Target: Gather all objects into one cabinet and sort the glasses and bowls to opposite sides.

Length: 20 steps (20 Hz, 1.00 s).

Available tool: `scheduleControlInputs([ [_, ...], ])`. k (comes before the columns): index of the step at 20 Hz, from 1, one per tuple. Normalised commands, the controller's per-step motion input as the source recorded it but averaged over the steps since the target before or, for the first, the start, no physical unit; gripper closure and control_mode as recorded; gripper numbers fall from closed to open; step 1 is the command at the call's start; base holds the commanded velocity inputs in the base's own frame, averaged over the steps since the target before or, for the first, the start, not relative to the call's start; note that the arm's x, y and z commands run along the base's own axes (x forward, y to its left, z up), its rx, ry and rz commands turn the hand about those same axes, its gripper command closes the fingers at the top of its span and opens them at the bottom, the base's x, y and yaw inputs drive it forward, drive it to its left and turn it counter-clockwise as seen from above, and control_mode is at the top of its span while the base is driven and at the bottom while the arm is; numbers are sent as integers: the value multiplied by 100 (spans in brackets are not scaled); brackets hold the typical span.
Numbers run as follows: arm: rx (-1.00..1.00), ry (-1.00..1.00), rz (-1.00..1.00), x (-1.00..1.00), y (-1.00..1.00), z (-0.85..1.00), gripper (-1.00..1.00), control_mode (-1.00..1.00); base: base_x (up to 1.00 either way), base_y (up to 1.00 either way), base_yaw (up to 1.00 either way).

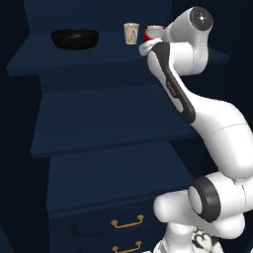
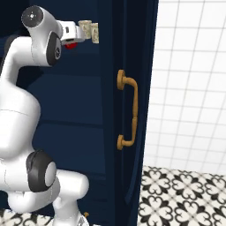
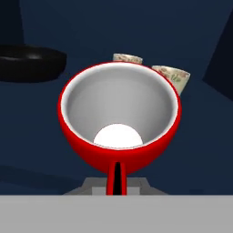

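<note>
1. You are looking into a tall dark navy cabinet (image 1: 108,123) with plain open shelves, and drawers below with curved gold handles (image 1: 127,222).
2. On its top shelf (image 1: 59,62) the wide black bowl (image 1: 75,38) sits to the left, well apart from the cups.
3. One cream patterned cup (image 1: 131,33) stands upright on the same shelf, right of the bowl; in the hand view a second cream cup (image 3: 172,77) stands just beside it.
4. Your gripper (image 3: 117,175) is closed on the red cup (image 3: 119,119), pinching its handle, with the white inside facing the hand camera.
5. The red cup is over the shelf's right part, just in front of the two cream cups.
6. To the right you see the cabinet door (image 2: 132,88) with a gold handle, a white tiled wall (image 2: 190,79) and a black-and-white patterned floor (image 2: 185,194).
</note>
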Motion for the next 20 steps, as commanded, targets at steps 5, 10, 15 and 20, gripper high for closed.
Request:
scheduleControlInputs([
  [5, -2, 0, -1, 58, 0, -2, 100, -100, 0, 0, 0],
  [10, -8, 0, -1, 31, 0, -9, 100, -100, 0, 0, 0],
  [15, -6, 0, 0, 15, 0, -11, 100, -100, 0, 0, 0],
  [20, -1, 0, 0, 16, 0, -10, 100, -100, 0, 0, 0],
])
